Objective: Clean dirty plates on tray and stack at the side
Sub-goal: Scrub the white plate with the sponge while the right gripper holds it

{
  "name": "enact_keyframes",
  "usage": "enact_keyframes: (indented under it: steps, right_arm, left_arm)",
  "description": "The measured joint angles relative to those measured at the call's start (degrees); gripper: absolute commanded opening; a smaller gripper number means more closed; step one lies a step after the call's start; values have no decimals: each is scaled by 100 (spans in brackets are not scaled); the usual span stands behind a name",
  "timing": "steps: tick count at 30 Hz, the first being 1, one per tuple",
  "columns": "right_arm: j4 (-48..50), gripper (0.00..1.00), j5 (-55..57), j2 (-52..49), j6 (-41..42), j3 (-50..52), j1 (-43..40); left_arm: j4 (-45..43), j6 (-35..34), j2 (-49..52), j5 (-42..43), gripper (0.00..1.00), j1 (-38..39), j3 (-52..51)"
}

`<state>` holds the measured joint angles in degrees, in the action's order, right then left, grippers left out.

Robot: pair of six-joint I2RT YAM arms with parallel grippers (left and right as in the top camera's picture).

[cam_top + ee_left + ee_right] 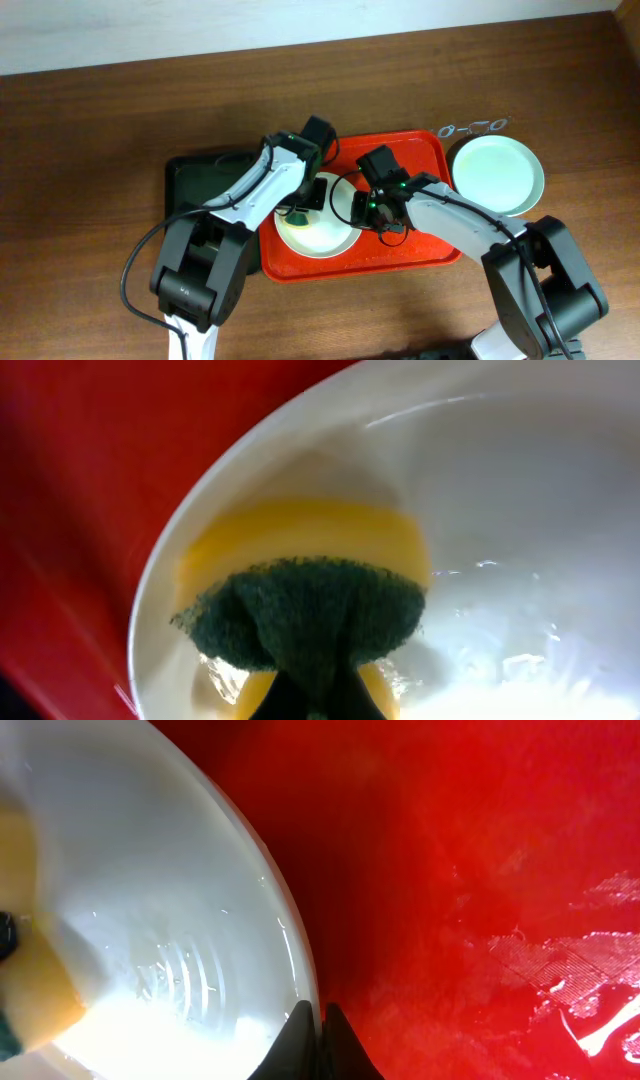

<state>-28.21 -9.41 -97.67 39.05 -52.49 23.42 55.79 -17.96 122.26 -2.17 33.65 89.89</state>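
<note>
A white plate (318, 240) lies on the red tray (425, 258), at its left side. My left gripper (300, 208) is shut on a yellow sponge with a dark green scouring face (300, 605) and presses it onto the inside of the white plate (500, 510) near its rim. My right gripper (372, 215) is shut on the rim of the white plate (150, 900), its fingertips (320, 1025) pinching the edge over the tray (480, 870). A pale green plate (497, 172) sits on the table to the right of the tray.
A smaller black tray (195, 175) lies just left of the red tray, under my left arm. A small looped metallic object (475, 127) lies behind the green plate. The tray floor shows wet streaks (590, 970). A pale wall edge runs along the far side.
</note>
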Motion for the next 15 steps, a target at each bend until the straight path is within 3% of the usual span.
enact_keyframes:
  steps: [6,12,15]
  right_arm:
    - [0,4,-11,0,-4,0,0]
    - [-4,4,-11,0,-2,0,0]
    - [-2,4,-9,0,-2,2,0]
  left_arm:
    - [-203,-46,-90,304,0,-79,-205]
    - [-184,544,-87,1873,0,-197,-271]
    - [33,638,-85,2229,0,-173,-186]
